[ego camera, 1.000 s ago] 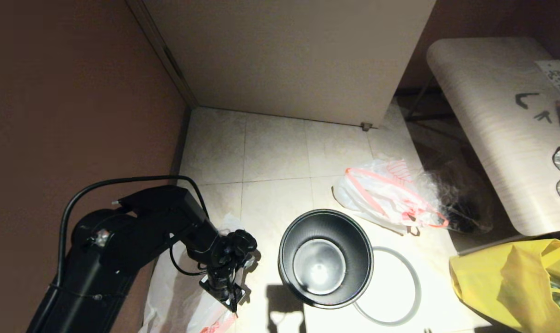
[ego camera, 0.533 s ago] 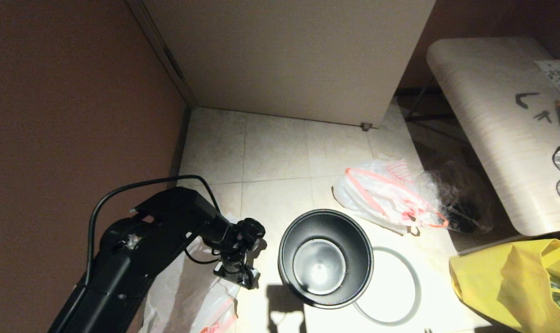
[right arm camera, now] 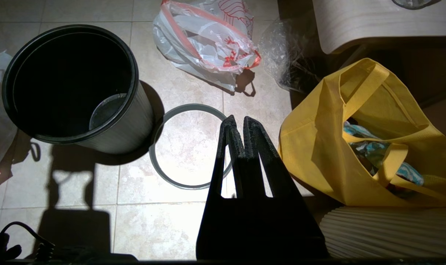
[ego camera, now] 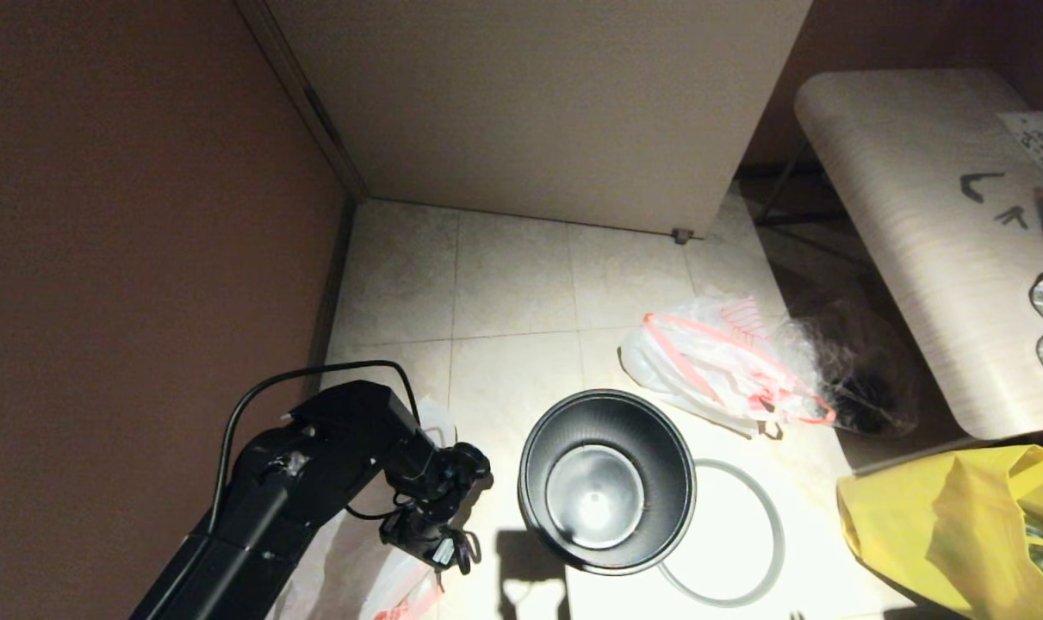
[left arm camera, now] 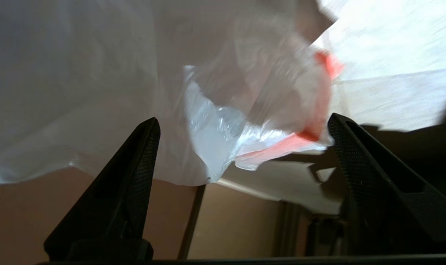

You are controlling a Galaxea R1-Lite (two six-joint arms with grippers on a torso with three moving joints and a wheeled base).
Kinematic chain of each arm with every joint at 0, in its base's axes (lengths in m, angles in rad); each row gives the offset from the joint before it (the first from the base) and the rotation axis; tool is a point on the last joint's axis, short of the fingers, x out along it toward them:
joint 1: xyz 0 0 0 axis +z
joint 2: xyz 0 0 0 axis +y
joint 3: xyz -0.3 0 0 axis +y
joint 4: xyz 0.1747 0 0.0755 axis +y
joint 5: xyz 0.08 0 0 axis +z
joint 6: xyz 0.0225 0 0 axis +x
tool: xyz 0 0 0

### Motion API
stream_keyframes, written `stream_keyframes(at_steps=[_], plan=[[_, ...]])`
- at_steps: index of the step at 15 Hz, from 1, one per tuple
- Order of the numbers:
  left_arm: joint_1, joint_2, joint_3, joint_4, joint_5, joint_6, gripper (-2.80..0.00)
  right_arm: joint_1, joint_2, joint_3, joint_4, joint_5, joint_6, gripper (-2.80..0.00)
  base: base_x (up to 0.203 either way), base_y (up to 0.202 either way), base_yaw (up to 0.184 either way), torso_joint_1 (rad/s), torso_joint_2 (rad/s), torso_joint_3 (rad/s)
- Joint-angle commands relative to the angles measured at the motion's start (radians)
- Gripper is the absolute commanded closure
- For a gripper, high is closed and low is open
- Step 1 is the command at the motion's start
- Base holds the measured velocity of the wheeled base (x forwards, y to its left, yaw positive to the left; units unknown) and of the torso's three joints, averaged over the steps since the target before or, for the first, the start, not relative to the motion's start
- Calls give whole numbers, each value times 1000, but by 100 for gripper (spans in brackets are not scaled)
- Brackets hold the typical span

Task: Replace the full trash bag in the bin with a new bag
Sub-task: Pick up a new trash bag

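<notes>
Left tool (left arm camera: 241,132) spread over limp white new bag (left arm camera: 223,121), red-edged

Left arm: black jointed arm (ego camera: 314,482) sits further toward the lower centre of the head frame than a second ago; its elbow housing went from mid-left toward bottom centre.
Cable: black cable loop (ego camera: 314,379) over the arm is tighter and lower in frame than before.
Left gripper (ego camera: 452,553): dipped, rose toward the bin half a second ago, now lower again at bottom centre; fingers spread wide.
New bag: thin limp translucent white plastic bag with red edge strip (left arm camera: 281,121) shows less at lower left of the head frame, more covered by the arm.
</notes>
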State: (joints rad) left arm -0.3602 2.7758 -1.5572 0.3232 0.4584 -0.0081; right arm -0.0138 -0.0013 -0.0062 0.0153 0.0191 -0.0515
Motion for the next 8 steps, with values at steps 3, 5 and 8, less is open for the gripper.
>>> stream_keyframes(at_steps=[3,5,8], plan=[[0,26,7,12,31,2,-280,0,1,0,0,1,-1,0,0,0,0,0,0,0],[0,47,-8,8,66,8,-280,0,1,0,0,1,-1,0,0,0,0,0,0,0],[6,90,-73,23,137,18,-280,0,1,0,0,1,-1,0,0,0,0,0,0,0]])
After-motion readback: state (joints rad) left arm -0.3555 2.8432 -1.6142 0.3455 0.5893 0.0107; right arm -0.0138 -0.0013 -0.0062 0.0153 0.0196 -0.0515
